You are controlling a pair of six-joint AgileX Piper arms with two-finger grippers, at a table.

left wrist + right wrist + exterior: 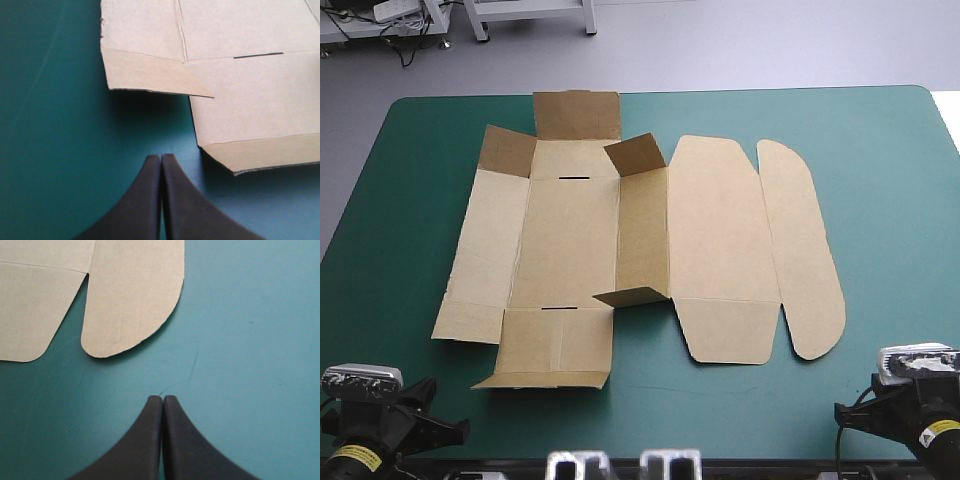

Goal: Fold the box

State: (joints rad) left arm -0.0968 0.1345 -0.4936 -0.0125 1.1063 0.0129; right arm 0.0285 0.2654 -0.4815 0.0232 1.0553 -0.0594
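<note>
The brown box (570, 240) lies as a cut sheet in the middle of the teal-green table, mostly flat. A few small flaps at its far end and near end stand partly raised. Its lid panel and rounded tuck flap (800, 250) lie flat to the right. My left gripper (161, 159) is shut, hovering over bare cover just short of the sheet's near left corner flaps (150, 75). Over bare cover, a short way back from the rounded end of the tuck flap (132, 300), my right gripper (162, 399) is shut too. Neither gripper touches the board.
Bare teal-green cover (890, 180) surrounds the sheet except where its far flap reaches the table's far edge, and is widest at the right and left. The table's near edge runs close behind both grippers.
</note>
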